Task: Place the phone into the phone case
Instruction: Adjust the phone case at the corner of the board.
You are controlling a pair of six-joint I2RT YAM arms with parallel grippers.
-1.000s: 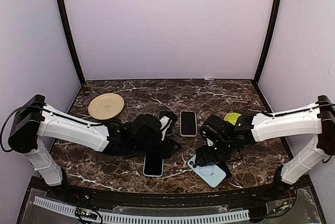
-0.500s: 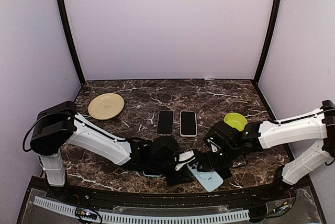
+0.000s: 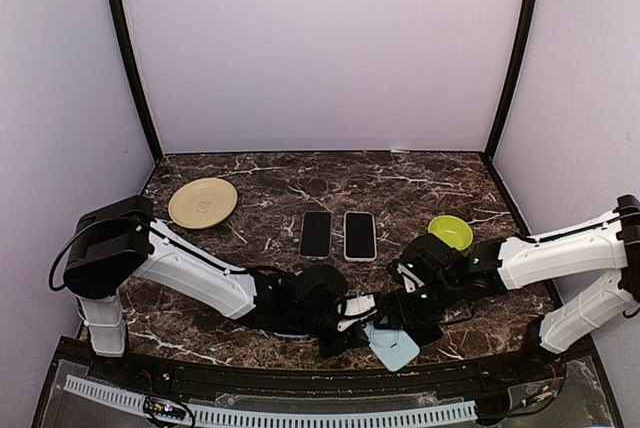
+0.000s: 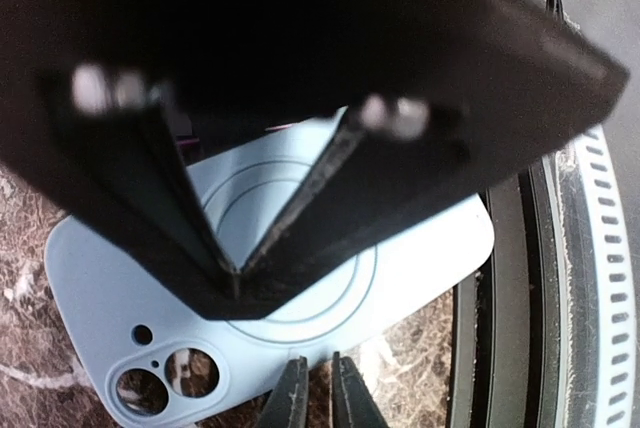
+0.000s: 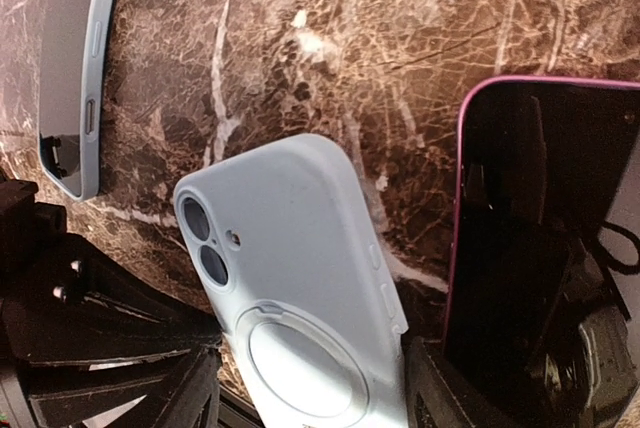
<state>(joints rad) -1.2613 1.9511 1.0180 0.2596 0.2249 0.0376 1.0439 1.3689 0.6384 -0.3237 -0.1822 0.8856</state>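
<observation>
Light-blue phone case (image 3: 392, 346) lay back-up at the table's (image 3: 260, 183) front edge. Left gripper (image 4: 235, 283) pinched closed, empty, above it. Right gripper (image 5: 315, 383) straddled it, clamping unclear. Looked soft and light; grasp the long edges.

Top external camera high above the near edge, facing the far edge, whole bench (image 3: 420, 183) in view, both wrist cameras close, angled down, all three sharing the phone case (image 3: 392, 348).
</observation>
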